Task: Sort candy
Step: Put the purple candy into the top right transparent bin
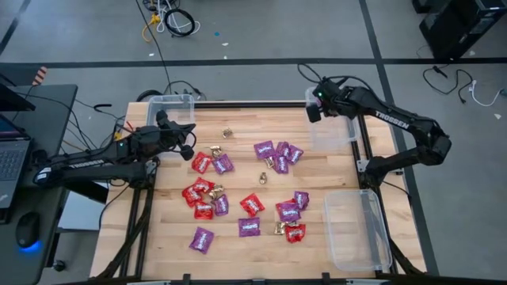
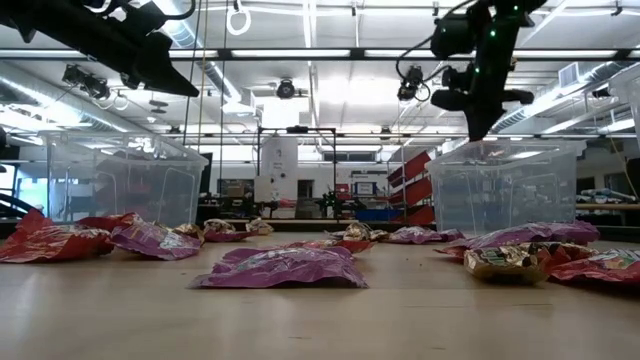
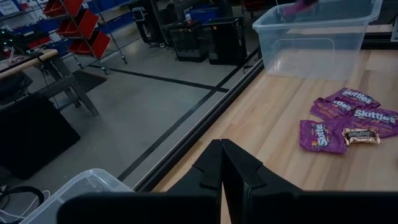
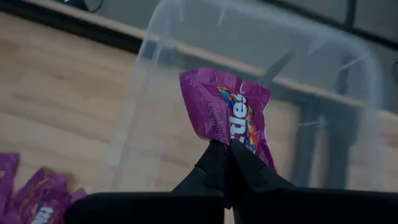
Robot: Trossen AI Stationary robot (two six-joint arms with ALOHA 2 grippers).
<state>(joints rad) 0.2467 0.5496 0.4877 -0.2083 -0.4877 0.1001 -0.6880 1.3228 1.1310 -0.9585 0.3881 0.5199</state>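
Observation:
Red packets, purple packets and small gold pieces of candy point(image 1: 245, 190) lie scattered flat on the wooden table point(image 1: 166, 245). My right gripper point(image 4: 225, 149) is up over the clear bin point(image 4: 155, 93) at the table's far right, shut on one purple packet point(image 4: 227, 112). In the high view my right gripper point(image 1: 314, 107) shows at that bin's point(image 1: 331, 131) far left corner. My left gripper point(image 3: 222, 146) is shut and holds nothing; it hangs above the table's far left point(image 1: 188, 142), near another clear bin point(image 1: 170, 107). My right gripper pinches the purple packet by one edge point(image 4: 219, 140) between its two fingers. The fingers slant downward from above. The packet sticks out past the fingertips, lifted clear, with the clear bin behind it.
A third clear bin point(image 1: 356, 229) stands at the near right. The candy lies thickest across the table's middle; the near left corner is bare wood. Cables and a laptop point(image 1: 12, 158) lie off the table's left side.

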